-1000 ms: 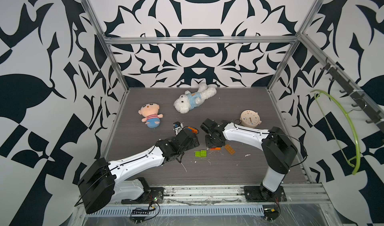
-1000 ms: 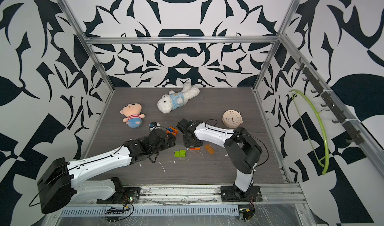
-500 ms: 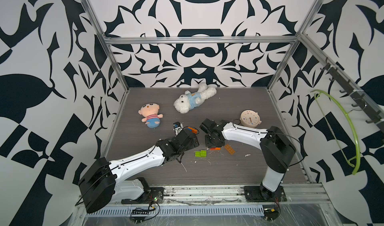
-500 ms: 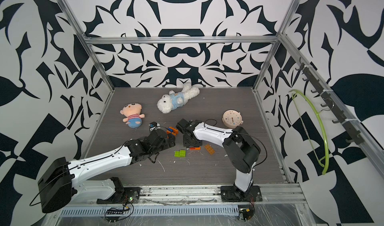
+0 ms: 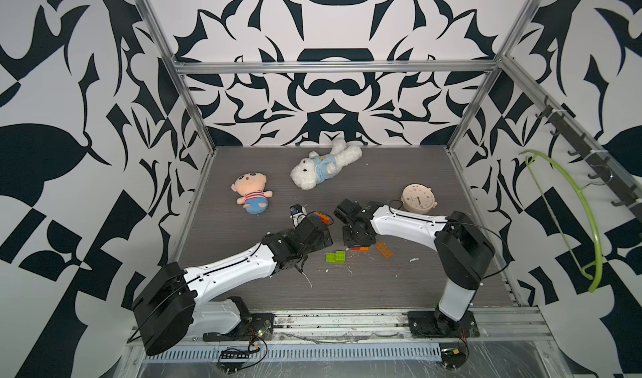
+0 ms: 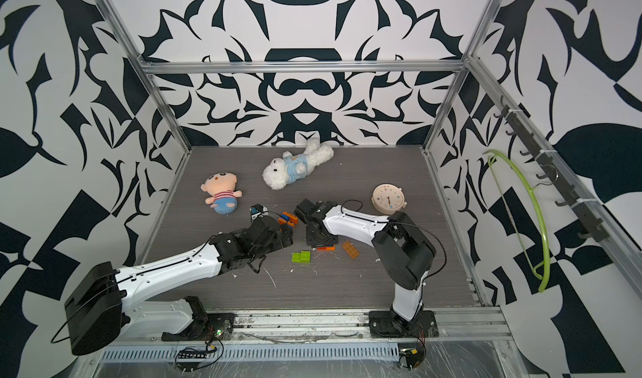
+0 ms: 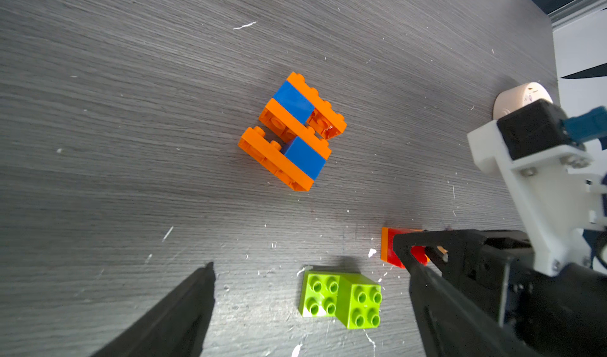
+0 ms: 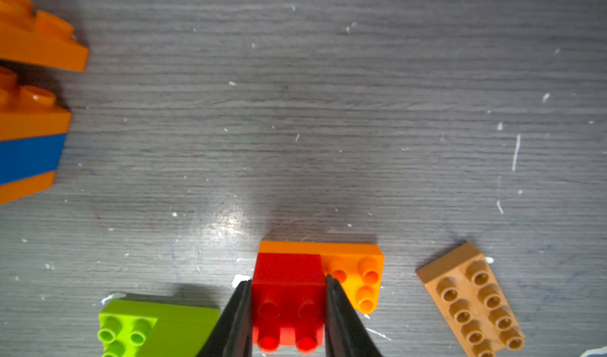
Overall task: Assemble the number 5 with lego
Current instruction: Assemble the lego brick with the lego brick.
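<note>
right pincer (image 8: 286,281) clamped on red brick (image 8: 288,306), left pincer (image 5: 319,237) apart near green bricks (image 7: 341,299)

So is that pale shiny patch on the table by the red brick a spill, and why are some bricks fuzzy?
Right wrist view: likely lamp glare on the table beside the red brick, not a spill; the orange-and-blue cluster is blurred. Left wrist view: that cluster and the green bricks look sharp.
</note>
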Motion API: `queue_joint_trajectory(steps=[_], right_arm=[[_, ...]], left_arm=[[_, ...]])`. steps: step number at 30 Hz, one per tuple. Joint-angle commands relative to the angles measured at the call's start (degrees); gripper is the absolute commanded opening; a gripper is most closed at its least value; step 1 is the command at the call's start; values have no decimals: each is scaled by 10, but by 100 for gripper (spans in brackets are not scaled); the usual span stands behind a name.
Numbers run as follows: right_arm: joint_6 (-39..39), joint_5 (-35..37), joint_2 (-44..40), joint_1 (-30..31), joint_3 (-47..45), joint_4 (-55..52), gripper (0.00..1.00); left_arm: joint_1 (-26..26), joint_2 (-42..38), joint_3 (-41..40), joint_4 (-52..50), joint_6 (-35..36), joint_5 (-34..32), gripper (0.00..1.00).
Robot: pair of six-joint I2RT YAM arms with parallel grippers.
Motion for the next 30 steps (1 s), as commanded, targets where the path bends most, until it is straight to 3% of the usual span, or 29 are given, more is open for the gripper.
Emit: queue_joint_trajectory(steps=[1,13,18,30], right_arm=[[-9,-15,62,3,-39,3,31],[-4,-19,33,2,-18,-6,36],[-1,-15,14,1,-7,-9,47],[14,15,-80,-9,-7,-22,58]], left_arm=[[2,5,15,-10,12,-2,99],[2,30,34,-16,30,4,99],[2,28,37,-17,31,4,99],[2,34,63,-15,55,17,99]])
